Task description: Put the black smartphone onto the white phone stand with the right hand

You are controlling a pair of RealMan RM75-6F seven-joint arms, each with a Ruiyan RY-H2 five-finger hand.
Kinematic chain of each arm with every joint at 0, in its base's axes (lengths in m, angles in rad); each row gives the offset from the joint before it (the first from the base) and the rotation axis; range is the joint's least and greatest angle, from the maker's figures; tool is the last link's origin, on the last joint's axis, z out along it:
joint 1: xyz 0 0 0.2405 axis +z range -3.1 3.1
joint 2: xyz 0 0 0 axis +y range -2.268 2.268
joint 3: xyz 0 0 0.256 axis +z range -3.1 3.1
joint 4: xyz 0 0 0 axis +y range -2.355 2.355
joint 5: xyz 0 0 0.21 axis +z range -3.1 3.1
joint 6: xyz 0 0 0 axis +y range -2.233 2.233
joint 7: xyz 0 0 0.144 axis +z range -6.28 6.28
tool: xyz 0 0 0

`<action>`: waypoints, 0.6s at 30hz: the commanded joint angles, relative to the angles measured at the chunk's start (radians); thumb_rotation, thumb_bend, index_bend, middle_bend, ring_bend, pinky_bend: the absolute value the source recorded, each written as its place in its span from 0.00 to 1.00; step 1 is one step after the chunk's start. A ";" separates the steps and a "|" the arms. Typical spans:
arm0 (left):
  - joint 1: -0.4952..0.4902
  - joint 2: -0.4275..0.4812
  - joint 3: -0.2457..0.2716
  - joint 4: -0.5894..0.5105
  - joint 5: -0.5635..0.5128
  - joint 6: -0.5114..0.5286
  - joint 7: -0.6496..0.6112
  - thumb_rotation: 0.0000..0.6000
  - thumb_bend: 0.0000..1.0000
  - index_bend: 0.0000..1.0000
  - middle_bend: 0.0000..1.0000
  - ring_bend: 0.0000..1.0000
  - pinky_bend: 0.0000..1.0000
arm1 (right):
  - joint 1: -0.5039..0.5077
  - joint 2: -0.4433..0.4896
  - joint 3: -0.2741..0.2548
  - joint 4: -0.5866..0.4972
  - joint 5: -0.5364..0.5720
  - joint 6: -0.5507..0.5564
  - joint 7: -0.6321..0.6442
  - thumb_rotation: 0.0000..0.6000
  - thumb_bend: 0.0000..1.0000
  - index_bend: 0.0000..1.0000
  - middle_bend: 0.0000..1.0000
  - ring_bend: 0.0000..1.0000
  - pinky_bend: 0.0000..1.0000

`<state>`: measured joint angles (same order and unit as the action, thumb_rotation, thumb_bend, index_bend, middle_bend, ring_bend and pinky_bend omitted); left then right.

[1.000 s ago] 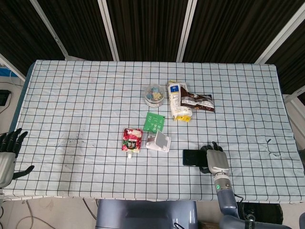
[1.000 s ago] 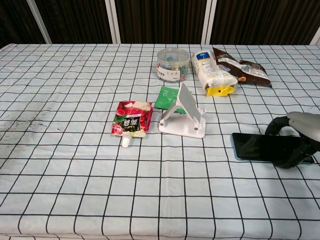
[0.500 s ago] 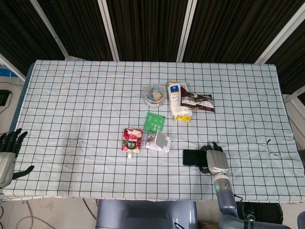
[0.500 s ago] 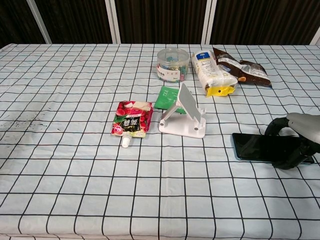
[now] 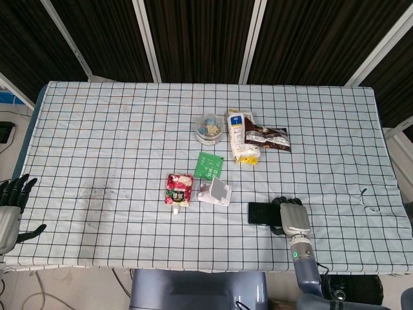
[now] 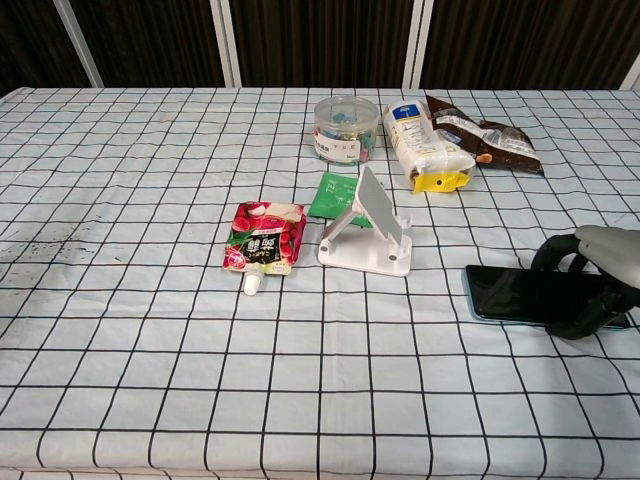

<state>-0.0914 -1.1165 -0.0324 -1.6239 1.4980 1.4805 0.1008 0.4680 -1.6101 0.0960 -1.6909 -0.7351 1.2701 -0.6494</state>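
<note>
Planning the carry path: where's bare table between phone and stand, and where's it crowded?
Bare cloth lies between the black smartphone under the right hand and the white phone stand, and along the whole near edge. Crowded: the red pouch left of the stand, the green packet behind it, then the tub and snack bags.

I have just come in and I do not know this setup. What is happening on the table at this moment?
The robot's right hand rests on a black phone that lies flat on the checked tablecloth, with its fingers curled over the phone's right part. The phone is not lifted yet. The white stand waits empty to the left of the phone, next to a red pouch and a green packet. The left hand hangs open at the table's left edge, away from everything.
</note>
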 commanded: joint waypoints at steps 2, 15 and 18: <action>0.000 -0.001 -0.001 0.000 0.001 0.002 -0.001 1.00 0.00 0.00 0.00 0.00 0.00 | -0.004 0.007 0.001 -0.007 -0.016 0.004 0.009 1.00 0.43 0.80 0.71 0.37 0.18; 0.001 -0.002 -0.002 0.002 0.002 0.005 -0.004 1.00 0.00 0.00 0.00 0.00 0.00 | -0.017 0.067 0.036 -0.073 -0.079 0.014 0.077 1.00 0.44 0.82 0.73 0.43 0.22; 0.001 -0.003 -0.002 0.002 0.002 0.006 -0.004 1.00 0.00 0.00 0.00 0.00 0.00 | -0.024 0.089 0.054 -0.092 -0.081 0.007 0.117 1.00 0.45 0.82 0.73 0.44 0.22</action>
<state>-0.0902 -1.1192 -0.0340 -1.6220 1.5004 1.4864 0.0965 0.4488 -1.5349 0.1389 -1.7711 -0.8124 1.2812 -0.5510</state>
